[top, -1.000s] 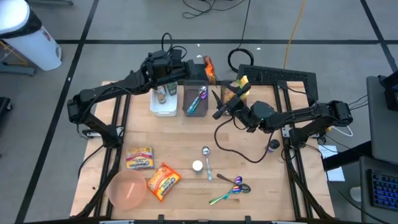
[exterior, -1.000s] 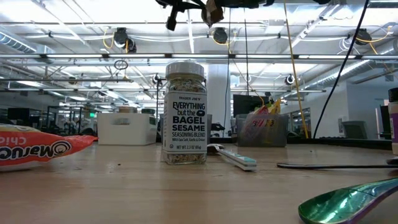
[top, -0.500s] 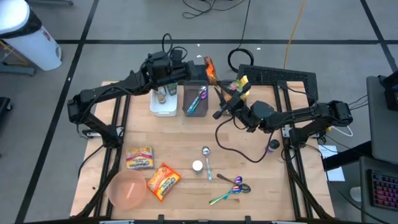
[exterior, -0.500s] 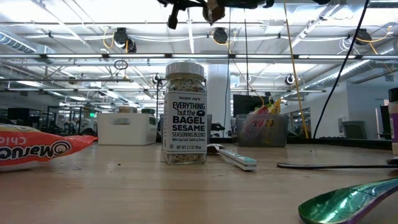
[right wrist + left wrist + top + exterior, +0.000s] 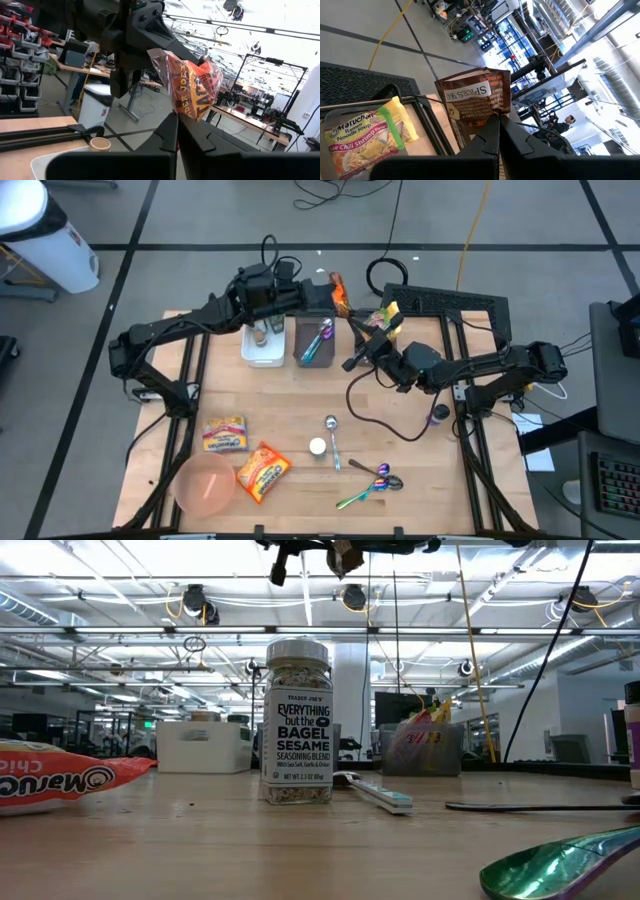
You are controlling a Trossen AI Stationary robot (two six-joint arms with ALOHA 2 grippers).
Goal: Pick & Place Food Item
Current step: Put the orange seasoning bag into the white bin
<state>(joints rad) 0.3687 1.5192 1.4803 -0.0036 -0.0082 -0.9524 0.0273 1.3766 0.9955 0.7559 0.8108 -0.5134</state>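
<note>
Spice packet (image 5: 338, 288) held between both grippers above the table's 12 o'clock edge.

In the high view the packet shows only as a small orange-brown sliver, and the right gripper's fingers are in plain view at its near end. The low view cuts the arms off at the upper frame edge. The left wrist view shows the packet's brown back, printed "SPICES"; the right wrist view shows its glossy orange front with partial lettering. The left gripper (image 5: 498, 119) is fully closed on the packet's lower edge. The right gripper (image 5: 176, 118) is also fully closed, pinching the packet's opposite side. The packet hangs in the air between the two, just beyond the grey bin (image 5: 316, 340) and beside the ramen pack (image 5: 362, 132).
</note>
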